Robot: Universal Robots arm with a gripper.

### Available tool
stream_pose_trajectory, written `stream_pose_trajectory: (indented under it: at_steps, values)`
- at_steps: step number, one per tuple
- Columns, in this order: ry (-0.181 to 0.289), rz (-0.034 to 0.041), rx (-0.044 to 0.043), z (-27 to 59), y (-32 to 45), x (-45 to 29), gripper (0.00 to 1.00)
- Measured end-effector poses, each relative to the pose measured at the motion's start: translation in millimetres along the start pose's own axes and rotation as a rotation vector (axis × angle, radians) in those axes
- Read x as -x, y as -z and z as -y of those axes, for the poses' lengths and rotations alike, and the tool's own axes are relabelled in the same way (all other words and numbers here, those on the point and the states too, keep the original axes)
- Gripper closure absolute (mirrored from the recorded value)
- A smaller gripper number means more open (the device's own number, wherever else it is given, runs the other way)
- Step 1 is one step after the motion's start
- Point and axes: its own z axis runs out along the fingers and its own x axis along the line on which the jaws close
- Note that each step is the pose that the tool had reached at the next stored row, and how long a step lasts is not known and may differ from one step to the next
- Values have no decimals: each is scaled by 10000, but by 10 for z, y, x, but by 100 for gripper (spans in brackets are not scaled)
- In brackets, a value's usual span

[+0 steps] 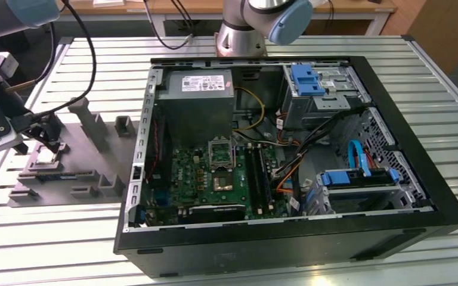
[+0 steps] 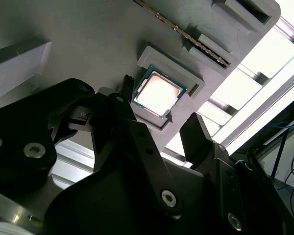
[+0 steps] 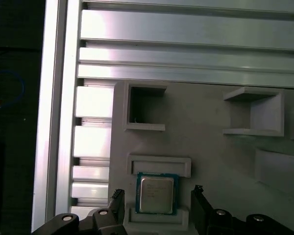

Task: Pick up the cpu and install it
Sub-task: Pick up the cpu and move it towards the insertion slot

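**Pick step: tool poised over the chip in its tray**

The black two-fingered tool (image 2: 161,100) hangs just above the cpu (image 2: 158,93), a small flat square chip with a pale silvery metal top. Its jaws are spread wide, one finger on each side of the chip and neither touching it. Nothing is held, so I judge the pick-up step is in hand and not yet made. A sound grasp calls for the fingers to meet the chip's thin edges squarely, clear of the frame walls.

The chip lies flat in a raised square nest of the grey plastic tray (image 3: 206,122) on the slatted metal bench (image 1: 54,238). A rectangular pocket (image 3: 144,105) nearby is bare, and a thin memory stick (image 2: 186,34) lies in another slot. The open black computer case (image 1: 420,179) stands beside the tray, holding the green motherboard (image 1: 205,179).
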Motion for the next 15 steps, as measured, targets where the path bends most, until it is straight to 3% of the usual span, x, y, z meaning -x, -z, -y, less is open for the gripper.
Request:
stream_pose_trajectory:
  at_steps: [4,15]
  values:
    - [-113,1,-4,3,-63,-2,35]
    - [-194,3,-6,8,-140,-3,35]
